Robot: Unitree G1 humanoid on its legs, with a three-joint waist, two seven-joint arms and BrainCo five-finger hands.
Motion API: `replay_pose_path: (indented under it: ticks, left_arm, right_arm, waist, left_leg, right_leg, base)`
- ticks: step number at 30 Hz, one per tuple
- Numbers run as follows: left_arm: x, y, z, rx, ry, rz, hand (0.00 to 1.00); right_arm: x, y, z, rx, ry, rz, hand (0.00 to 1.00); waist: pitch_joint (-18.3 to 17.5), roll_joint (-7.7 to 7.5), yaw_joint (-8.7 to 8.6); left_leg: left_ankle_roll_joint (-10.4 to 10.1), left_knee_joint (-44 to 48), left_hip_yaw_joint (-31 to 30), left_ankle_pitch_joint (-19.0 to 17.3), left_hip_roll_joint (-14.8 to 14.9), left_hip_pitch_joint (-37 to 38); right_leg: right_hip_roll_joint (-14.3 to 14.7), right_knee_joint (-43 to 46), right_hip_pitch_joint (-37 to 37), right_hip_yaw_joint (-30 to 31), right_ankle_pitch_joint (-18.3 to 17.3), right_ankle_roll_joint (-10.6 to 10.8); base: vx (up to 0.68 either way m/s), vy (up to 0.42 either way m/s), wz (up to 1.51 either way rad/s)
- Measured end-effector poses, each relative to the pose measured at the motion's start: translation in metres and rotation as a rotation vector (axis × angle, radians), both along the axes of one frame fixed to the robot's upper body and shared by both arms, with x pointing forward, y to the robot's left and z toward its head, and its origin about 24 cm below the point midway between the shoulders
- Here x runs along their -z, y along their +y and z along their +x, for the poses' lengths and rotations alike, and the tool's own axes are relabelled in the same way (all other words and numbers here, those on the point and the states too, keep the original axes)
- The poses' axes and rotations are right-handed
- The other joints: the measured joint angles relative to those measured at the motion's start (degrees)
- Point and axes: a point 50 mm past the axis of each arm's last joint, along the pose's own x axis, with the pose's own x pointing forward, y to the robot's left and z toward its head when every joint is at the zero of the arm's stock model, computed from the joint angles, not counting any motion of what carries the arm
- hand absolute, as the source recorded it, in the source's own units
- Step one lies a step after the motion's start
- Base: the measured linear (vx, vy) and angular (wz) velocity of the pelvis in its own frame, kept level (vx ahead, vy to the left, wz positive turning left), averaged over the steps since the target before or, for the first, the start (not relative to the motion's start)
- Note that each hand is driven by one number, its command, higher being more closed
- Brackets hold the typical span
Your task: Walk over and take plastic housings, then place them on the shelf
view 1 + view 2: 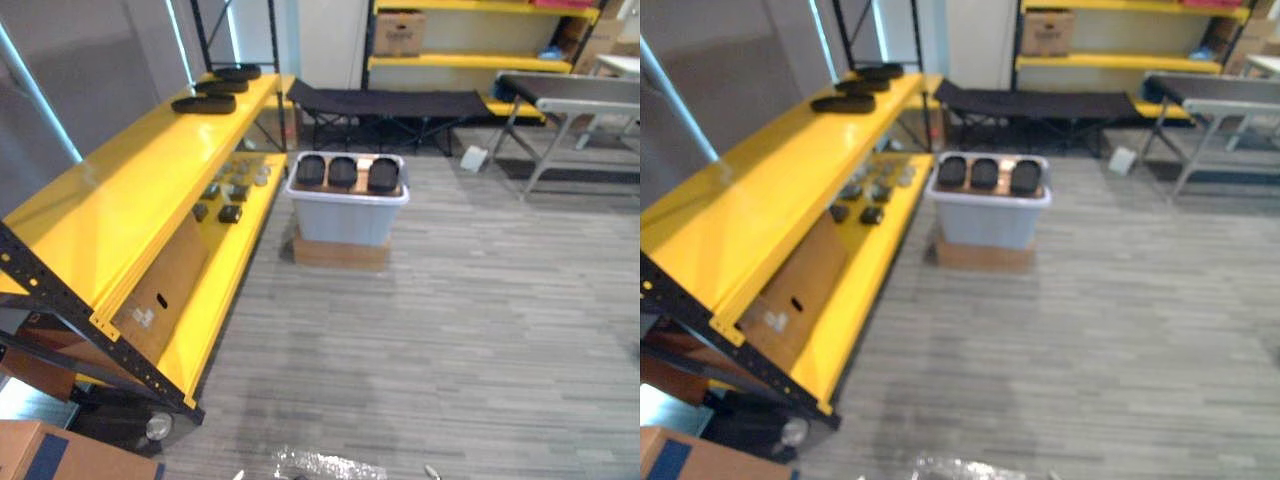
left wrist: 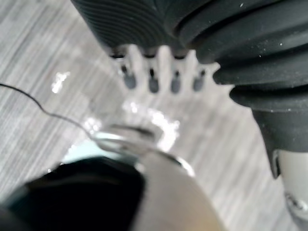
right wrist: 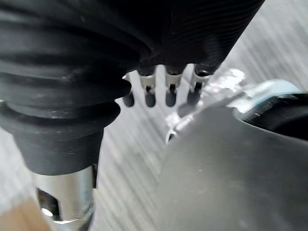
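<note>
At the left, a yellow shelf [image 1: 130, 190] runs from near to far. Three flat black housings [image 1: 204, 103] lie in a row at the far end of its top board. On the lower board sit small dark parts [image 1: 230, 190], and nearer along it a cardboard box [image 1: 160, 285] leans under the top board.

Just right of the shelf's far part, a grey bin [image 1: 345, 215] stands on the floor on a flat brown carton [image 1: 340, 252]. Three black plastic housings [image 1: 343, 172] rest side by side across the bin's top.

Beyond the bin stands a black folding cot [image 1: 390, 102], and behind it a second yellow rack [image 1: 480, 62] holds a brown box [image 1: 399, 33]. At the far right stands a grey table [image 1: 575, 92] on slanted legs.

The left hand [image 2: 153, 72] hangs over the grey floor with its fingers straight and fully spread, holding nothing. The right hand [image 3: 171, 84] hangs the same way, its fingers loose and empty.
</note>
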Motion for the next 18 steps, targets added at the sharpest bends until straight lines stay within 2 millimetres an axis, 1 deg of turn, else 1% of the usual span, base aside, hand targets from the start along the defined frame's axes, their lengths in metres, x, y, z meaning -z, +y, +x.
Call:
replay_pose_path:
  ticks: [1, 2, 3, 4, 5, 6, 7, 9, 11, 12, 16, 18]
  left_arm:
    - [0.0, 0.0, 0.002, -0.002, -0.004, -0.001, 0.0]
    - [0.0, 0.0, 0.001, -0.005, 0.003, -0.001, 0.0]
    - [0.001, 0.0, 0.0, -0.008, 0.012, -0.002, 0.0]
    - [0.001, -0.001, 0.0, -0.006, 0.011, -0.003, 0.0]
    - [0.001, -0.001, 0.001, -0.005, 0.006, -0.003, 0.0]
    - [0.001, -0.001, 0.002, -0.005, 0.001, -0.001, 0.0]
    - [0.001, -0.001, 0.003, -0.004, -0.002, -0.001, 0.0]
    - [0.0, 0.0, 0.006, -0.001, -0.012, -0.002, 0.0]
    - [0.0, 0.002, 0.009, 0.002, -0.02, 0.0, 0.0]
    - [0.0, 0.002, 0.01, 0.003, -0.021, -0.001, 0.0]
    - [0.0, 0.0, 0.011, 0.004, -0.023, -0.003, 0.0]
    - [0.0, -0.001, 0.011, 0.004, -0.023, -0.003, 0.0]
  right_arm:
    - [0.001, 0.001, -0.002, 0.02, 0.009, 0.002, 0.0]
    - [0.001, 0.001, -0.003, 0.027, 0.014, 0.001, 0.0]
    - [0.001, 0.0, -0.003, 0.036, 0.017, -0.003, 0.0]
    - [0.001, 0.001, -0.002, 0.047, 0.015, -0.003, 0.0]
    - [0.001, 0.001, -0.001, 0.051, 0.013, -0.002, 0.0]
    - [0.001, 0.001, 0.0, 0.061, 0.012, -0.002, 0.0]
    - [0.001, 0.001, 0.0, 0.065, 0.016, -0.001, 0.0]
    - [0.002, 0.004, 0.004, 0.064, 0.017, 0.005, 0.0]
    - [0.001, 0.005, 0.01, 0.063, 0.007, 0.006, 0.0]
    - [0.001, 0.005, 0.013, 0.067, 0.002, 0.004, 0.0]
    - [0.001, 0.004, 0.015, 0.079, -0.001, 0.005, 0.0]
    - [0.0, 0.003, 0.017, 0.086, -0.005, 0.005, 0.0]
  waist:
    - [0.2, -0.11, -0.11]
    - [0.3, -0.52, -0.1]
    - [0.3, -0.41, -0.1]
    - [0.3, -0.29, -0.33]
    - [0.2, -0.33, -0.37]
    - [0.3, -0.43, -0.36]
    - [0.6, -0.21, -0.3]
    - [1.2, -0.78, -0.28]
    - [1.9, -1.0, -0.27]
    - [2.2, -0.89, -0.44]
    - [2.7, -0.6, -0.74]
    - [2.9, -0.28, -1.0]
  left_leg:
    - [0.2, -2.1, 0.2, 1.5, -0.3, 1.7]
    - [0.1, -3.3, 0.2, 1.9, -0.5, 2.7]
    - [-0.2, -5.3, 0.1, 2.8, -0.8, 4.5]
    - [0.1, -6.7, -0.1, 3.3, -1.0, 5.7]
    - [0.1, -6.7, -0.3, 3.3, -1.1, 5.7]
    - [0.7, -6.7, -0.3, 3.7, -1.2, 5.9]
    - [0.8, -6.6, -0.2, 3.8, -1.2, 6.3]
    - [0.8, -6.6, -0.1, 3.8, -1.2, 6.5]
    - [0.8, -6.5, -0.1, 3.8, -1.2, 6.7]
    - [0.8, -6.5, 0.0, 3.8, -1.2, 6.9]
    - [0.8, -6.7, 0.6, 3.8, -1.2, 7.5]
    - [0.7, -6.8, 0.6, 3.8, -1.1, 7.5]
  right_leg:
    - [-0.3, -0.6, 1.0, -1.2, 0.9, 0.4]
    - [-0.3, -0.8, 1.7, -1.3, 0.9, 0.4]
    - [-0.3, -1.1, 2.7, -1.5, 1.0, 0.6]
    - [-0.3, -1.4, 3.8, -2.4, 0.9, 0.9]
    - [-0.3, -1.7, 4.1, -2.7, 0.9, 1.0]
    - [-0.3, -2.0, 4.3, -2.7, 1.0, 1.0]
    - [-0.3, -2.2, 4.8, -2.8, 1.0, 1.1]
    - [-0.2, -2.6, 5.2, -2.9, 1.0, 1.2]
    - [-0.1, -2.8, 5.5, -3.0, 1.1, 1.3]
    - [-0.1, -2.8, 5.7, -3.1, 1.1, 1.4]
    - [-0.2, -2.7, 6.2, -3.5, 0.6, 2.3]
    - [-0.2, -2.6, 6.1, -3.7, 0.6, 2.3]
  base:
    - [0.06, 0.033, 0.06]
    - [0.13, 0.052, 0.07]
    - [0.19, 0.043, 0.09]
    - [0.2, 0.037, 0.13]
    - [0.16, 0.02, 0.13]
    - [0.14, 0.008, 0.07]
    - [0.13, 0.002, 0.04]
    - [0.09, -0.012, 0.02]
    - [0.06, -0.024, 0.01]
    - [0.04, -0.023, 0.01]
    - [-0.02, -0.006, -0.01]
    - [-0.08, -0.011, -0.01]
